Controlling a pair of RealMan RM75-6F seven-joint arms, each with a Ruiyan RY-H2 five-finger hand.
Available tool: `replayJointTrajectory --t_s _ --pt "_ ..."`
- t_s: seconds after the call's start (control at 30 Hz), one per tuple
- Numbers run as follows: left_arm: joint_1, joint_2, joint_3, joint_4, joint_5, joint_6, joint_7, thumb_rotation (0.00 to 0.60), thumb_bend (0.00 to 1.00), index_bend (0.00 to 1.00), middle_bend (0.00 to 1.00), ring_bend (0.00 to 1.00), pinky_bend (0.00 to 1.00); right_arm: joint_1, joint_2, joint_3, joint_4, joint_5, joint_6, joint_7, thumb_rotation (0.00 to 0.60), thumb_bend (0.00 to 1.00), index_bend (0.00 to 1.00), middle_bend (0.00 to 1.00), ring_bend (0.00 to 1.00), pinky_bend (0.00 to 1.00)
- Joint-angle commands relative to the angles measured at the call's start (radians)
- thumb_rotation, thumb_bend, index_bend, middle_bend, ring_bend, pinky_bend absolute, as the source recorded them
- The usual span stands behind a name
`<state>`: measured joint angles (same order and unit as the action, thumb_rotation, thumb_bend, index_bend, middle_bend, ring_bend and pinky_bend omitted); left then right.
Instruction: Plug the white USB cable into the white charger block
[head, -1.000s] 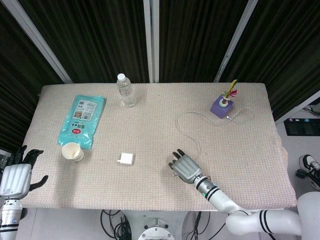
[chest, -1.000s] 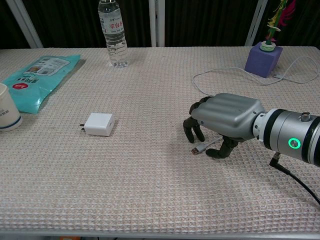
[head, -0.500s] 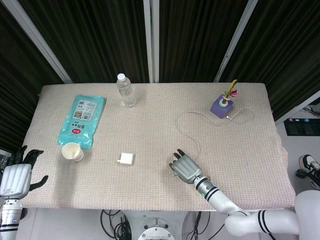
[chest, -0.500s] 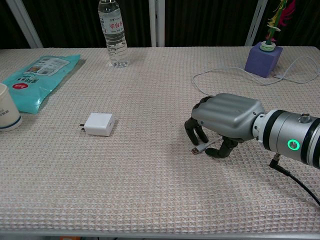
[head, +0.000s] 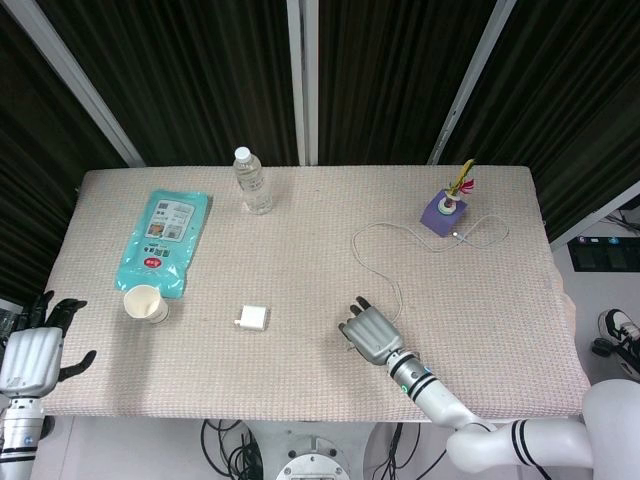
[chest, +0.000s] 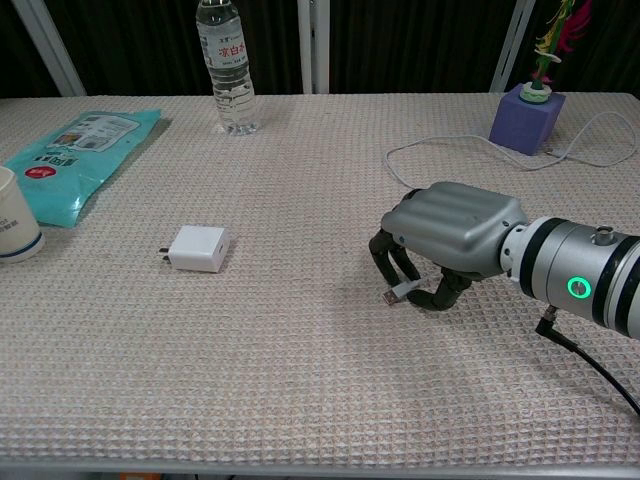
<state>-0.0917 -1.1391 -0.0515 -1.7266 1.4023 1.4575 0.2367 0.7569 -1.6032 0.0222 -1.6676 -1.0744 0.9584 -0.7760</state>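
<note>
The white charger block (chest: 198, 248) lies flat on the table mat, prongs pointing left; in the head view the charger block (head: 252, 319) sits left of centre near the front. The white USB cable (chest: 445, 148) curves from the purple block toward my right hand (chest: 450, 232). That hand is arched over the cable's end, thumb and fingers pinching it, and the USB plug (chest: 397, 294) pokes out to the left just above the mat. The right hand (head: 368, 333) is well to the right of the charger. My left hand (head: 30, 355) hangs off the table's front left corner, fingers apart, holding nothing.
A water bottle (chest: 226, 65) stands at the back. A teal packet (chest: 75, 145) and a paper cup (chest: 12, 215) are at the left. A purple block holding a flower (chest: 527, 118) sits at the back right, with cable loops beside it.
My right hand's thumb and fingers have drawn in around the cable end, and the plug has come slightly off the mat. The left hand has not moved.
</note>
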Motion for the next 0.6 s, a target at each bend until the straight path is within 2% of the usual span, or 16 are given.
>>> replayJointTrajectory --t_s 0.03,0.27,0.47,0.6 --pt "-0.01 0.007 -0.006 -0.007 0.007 -0.006 0.009 0.6 0.18 0.21 0.18 0.02 0.0 -0.006 0.018 0.005 -0.011 -0.007 0.018 0.009 0.6 0.33 0.58 0.55 0.25 0.17" --pt "-0.109 0.042 -0.044 -0.067 0.059 -0.089 0.05 0.6 0.17 0.21 0.18 0.02 0.0 -0.035 0.11 0.057 -0.063 -0.015 0.09 0.087 0.6 0.33 0.58 0.55 0.25 0.18" --pt "-0.27 0.015 -0.091 -0.098 0.064 -0.275 0.09 0.6 0.17 0.21 0.18 0.02 0.0 -0.06 0.231 0.117 -0.133 -0.009 0.131 0.177 0.6 0.33 0.58 0.54 0.25 0.18" --pt "-0.389 -0.071 -0.116 -0.082 -0.007 -0.432 0.141 0.6 0.17 0.22 0.18 0.02 0.0 -0.072 0.304 0.142 -0.179 -0.006 0.151 0.204 0.6 0.33 0.58 0.54 0.25 0.18"
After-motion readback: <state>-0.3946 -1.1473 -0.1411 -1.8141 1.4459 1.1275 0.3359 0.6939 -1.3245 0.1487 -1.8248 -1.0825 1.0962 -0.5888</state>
